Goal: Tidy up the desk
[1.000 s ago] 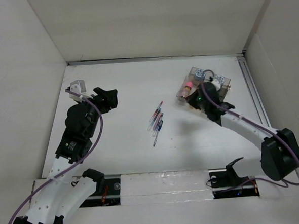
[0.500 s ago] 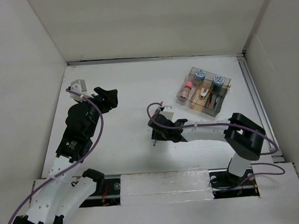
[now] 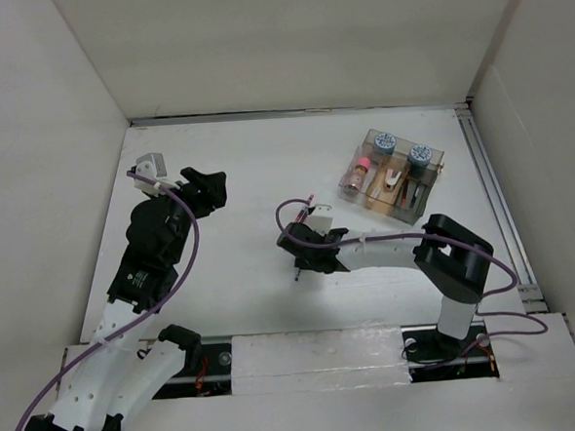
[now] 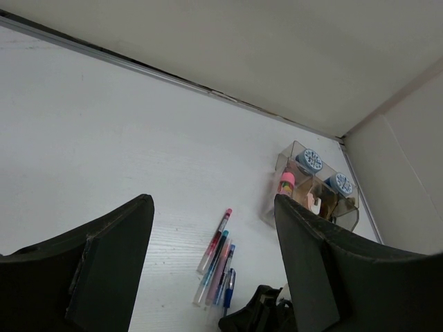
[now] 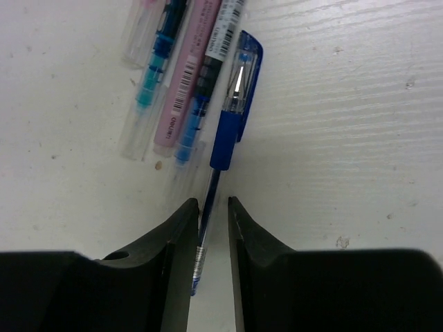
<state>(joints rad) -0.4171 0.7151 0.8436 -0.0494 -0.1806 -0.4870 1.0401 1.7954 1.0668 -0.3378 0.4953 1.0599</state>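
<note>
On the white desk (image 3: 235,160), several pens lie side by side (image 4: 216,256). The nearest is a blue capped pen (image 5: 232,117), also seen in the left wrist view (image 4: 229,283). My right gripper (image 5: 211,205) is low over the desk in the top view (image 3: 300,255). Its jaws are narrowly open astride the blue pen's thin shaft. The shaft lies against the left finger, with a gap to the right finger. My left gripper (image 3: 208,187) is open and empty, held above the left part of the desk, well apart from the pens.
A clear compartment box (image 3: 393,177) with small items stands at the back right, also in the left wrist view (image 4: 315,183). A metal rail (image 3: 491,183) runs along the right edge. White walls enclose the desk.
My right arm swung from the clear box to the pens, then shifted slightly left and settled over the blue pen. The left arm has not moved.
</note>
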